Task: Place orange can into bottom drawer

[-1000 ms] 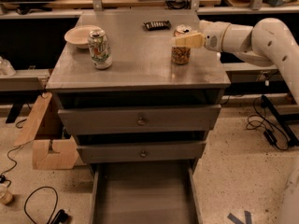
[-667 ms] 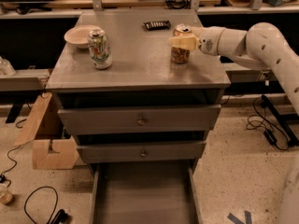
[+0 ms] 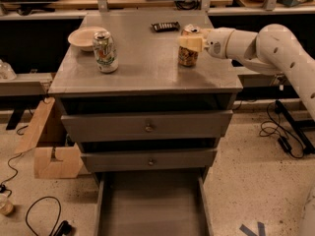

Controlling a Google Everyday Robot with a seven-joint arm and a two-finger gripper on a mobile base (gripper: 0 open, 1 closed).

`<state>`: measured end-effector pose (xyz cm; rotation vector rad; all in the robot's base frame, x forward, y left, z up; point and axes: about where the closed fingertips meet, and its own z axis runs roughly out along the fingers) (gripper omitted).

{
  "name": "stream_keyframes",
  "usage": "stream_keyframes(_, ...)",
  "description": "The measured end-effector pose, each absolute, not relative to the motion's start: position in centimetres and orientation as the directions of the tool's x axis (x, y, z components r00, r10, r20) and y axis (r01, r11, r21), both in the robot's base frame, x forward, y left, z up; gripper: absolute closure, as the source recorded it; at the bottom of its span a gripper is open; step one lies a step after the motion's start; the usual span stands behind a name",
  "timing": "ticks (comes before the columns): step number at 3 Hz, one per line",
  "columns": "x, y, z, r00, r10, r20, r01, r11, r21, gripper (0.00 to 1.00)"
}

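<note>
so the orange can [image 3: 188, 57] stood upright on the desk [image 3: 142, 68], pincer [image 3: 191, 43] at its top from 3 o'clock, couldn't tell if clamped; open bottom drawer [image 3: 152, 205] sat at 6 o'clock

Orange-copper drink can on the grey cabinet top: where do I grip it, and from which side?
Take the orange-copper drink can by its round side wall, upper half, coming in level from the right. It stands upright on the grey metal cabinet top, and the gripper is at that side, by its upper part. The white-green can stands well to the left, clear of that approach.
</note>
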<state>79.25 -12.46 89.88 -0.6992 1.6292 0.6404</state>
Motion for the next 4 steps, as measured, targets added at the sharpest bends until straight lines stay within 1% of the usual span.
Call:
stream_keyframes(1, 79.3, -12.1, 89.8, -0.130, -0.096, -0.987, -0.746, 0.665, 0.033, 0.96)
stream_keyframes(2, 79.3, -12.0, 89.8, -0.129, -0.097, -0.987, -0.748, 0.663, 0.033, 1.00)
stream_keyframes(3, 76.9, -11.0, 92.1, -0.086, -0.105, -0.991, -0.771, 0.637, 0.000, 1.00)
stream_keyframes(4, 72.4, -10.4, 95.6, -0.022, -0.121, -0.992, -0.772, 0.632, -0.060, 1.00)
